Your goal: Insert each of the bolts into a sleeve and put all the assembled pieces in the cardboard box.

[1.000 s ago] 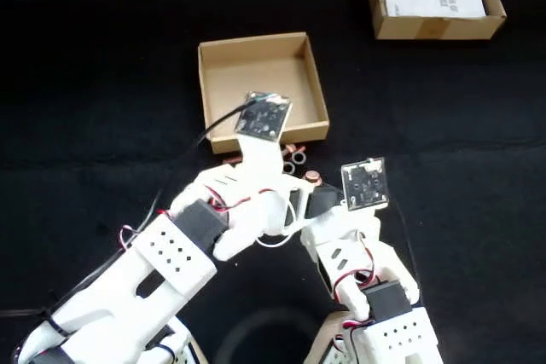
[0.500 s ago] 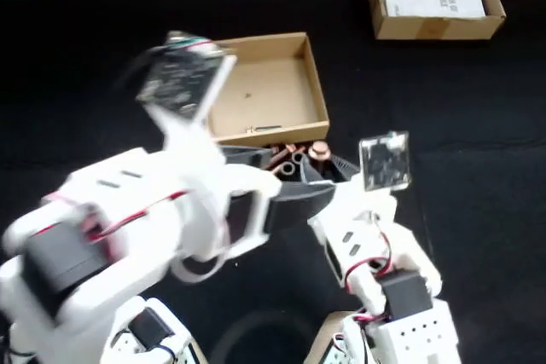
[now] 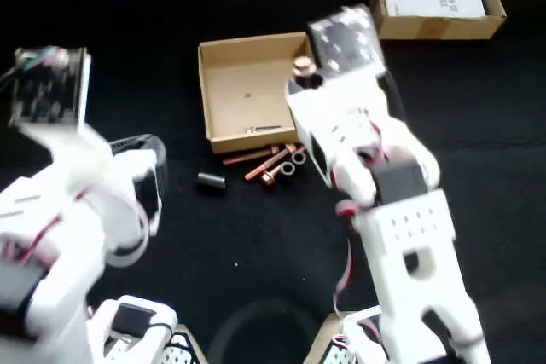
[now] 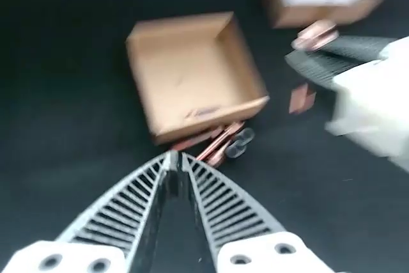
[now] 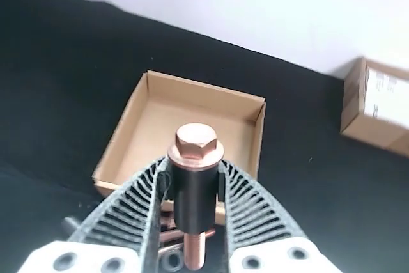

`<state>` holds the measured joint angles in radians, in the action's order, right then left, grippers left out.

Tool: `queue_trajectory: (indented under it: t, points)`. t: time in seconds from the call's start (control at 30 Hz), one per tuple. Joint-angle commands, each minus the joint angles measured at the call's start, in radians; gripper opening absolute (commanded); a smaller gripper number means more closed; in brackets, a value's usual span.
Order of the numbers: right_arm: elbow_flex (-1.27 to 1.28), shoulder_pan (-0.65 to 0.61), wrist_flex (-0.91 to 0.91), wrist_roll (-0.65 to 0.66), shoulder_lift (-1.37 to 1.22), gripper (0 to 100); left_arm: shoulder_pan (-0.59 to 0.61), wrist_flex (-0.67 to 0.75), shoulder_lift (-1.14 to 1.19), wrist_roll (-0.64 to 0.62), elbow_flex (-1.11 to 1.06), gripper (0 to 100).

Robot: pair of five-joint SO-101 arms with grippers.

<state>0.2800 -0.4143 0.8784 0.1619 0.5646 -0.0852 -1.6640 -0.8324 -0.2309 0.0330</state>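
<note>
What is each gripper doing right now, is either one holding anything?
Left gripper: closed, holding nothing.
Right gripper: closed on a bolt that sits in a black sleeve.

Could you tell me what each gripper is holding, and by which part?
Right gripper clamps the sleeved bolt by its black sleeve; left gripper holds nothing.
</note>
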Motion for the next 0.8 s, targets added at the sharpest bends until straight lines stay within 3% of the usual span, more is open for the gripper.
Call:
queue_trajectory:
  t: [0.0, 0.27, 0.5, 0.67, 0.77]
  points:
    - [-0.179, 0.007, -0.002, 0.129, -0.160, 0.7, 0.156, 0.160, -0.008, 0.011, -0.278, 3]
    - [-0.452, 0.013, -0.002, 0.496, -0.509, 0.7, 0.403, 0.784, -0.097, 0.009, -0.934, 3]
    - [-0.608, 0.001, -0.002, 0.704, -0.731, 0.7, 0.440, 1.338, -0.214, 0.005, -1.466, 3]
    - [-0.691, 0.008, -0.004, 0.853, -0.909, 0.7, 0.495, 1.726, -0.286, 0.005, -1.725, 3]
    - [-0.751, 0.008, -0.004, 0.898, -1.001, 0.7, 0.524, 1.765, -0.294, 0.005, -1.724, 3]
